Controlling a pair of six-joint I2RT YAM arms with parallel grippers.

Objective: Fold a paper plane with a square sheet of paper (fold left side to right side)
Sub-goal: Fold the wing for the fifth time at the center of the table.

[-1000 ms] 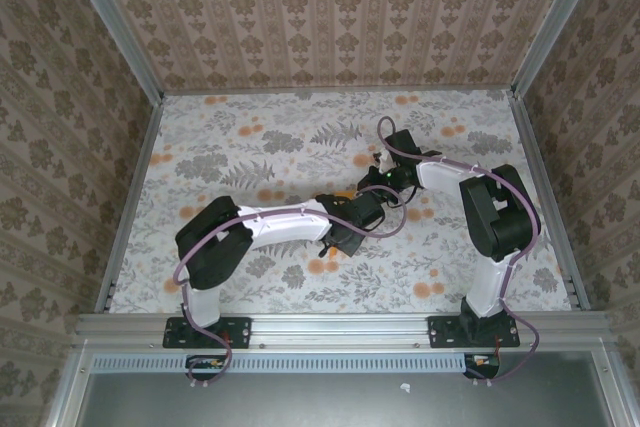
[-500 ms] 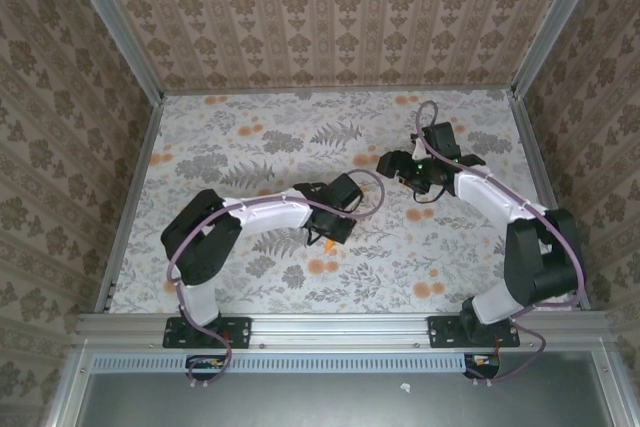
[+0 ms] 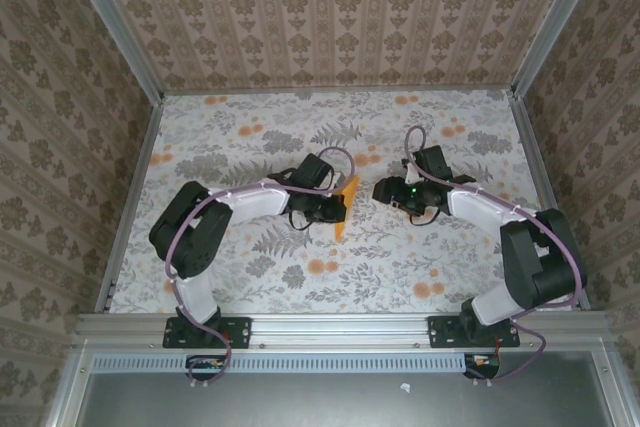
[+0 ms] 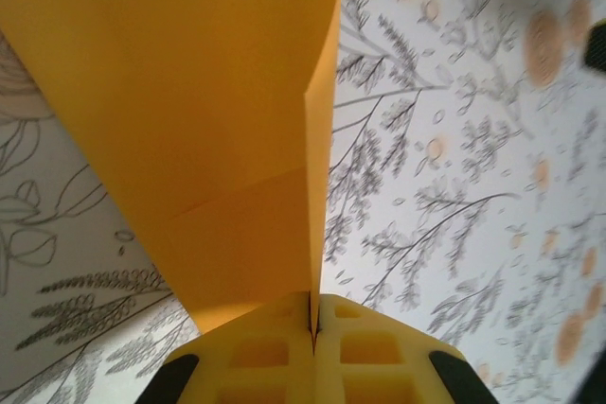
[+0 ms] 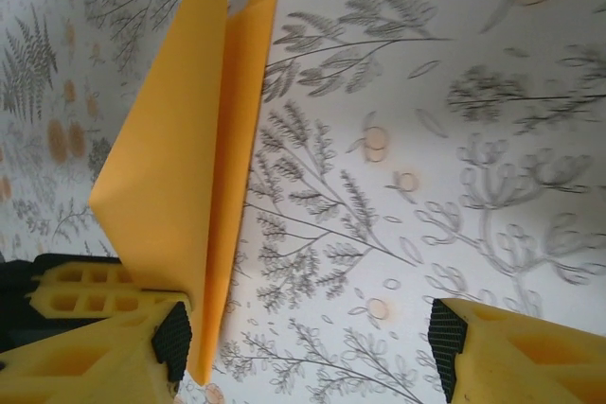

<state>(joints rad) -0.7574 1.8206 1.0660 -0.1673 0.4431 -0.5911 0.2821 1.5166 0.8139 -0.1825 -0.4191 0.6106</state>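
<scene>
Two arms are seen bent inward over the flowered cloth (image 3: pixel 250 147), their wrists near each other at the middle of the table.

Left gripper (image 3: pixel 334 206): closed on the orange paper (image 3: pixel 346 207). From the left wrist camera, the left gripper's yellow fingers (image 4: pixel 256 352) are pressed together, with the paper's edge pinched in the seam between them. The paper (image 4: pixel 208 130) rises away from the fingertips as a broad folded panel. A straight diagonal crease is noted across its lower part, and a second layer is seen edge-on along the right.

Right gripper (image 3: pixel 384 190): jaws spread wide, nothing held. It is placed just beside the paper, on the paper's right, and is turned toward it. From the right wrist camera, one finger (image 5: pixel 104 366) is seen at lower left and the other at lower right, with bare cloth (image 5: pixel 417 167) between them.

Paper, from above: a narrow orange sliver, set on edge and tilted, its upper end farther from the arm bases than its lower end. From the right wrist camera the paper (image 5: pixel 170 186) is seen as two layers folded together, tapering to a point near the black pad of the left-hand finger. Contact with that pad cannot be told. The left gripper (image 5: pixel 80 295) is noted behind the paper, clamped at its lower corner.

Whether the paper's lower edge rests on the cloth cannot be told.
</scene>
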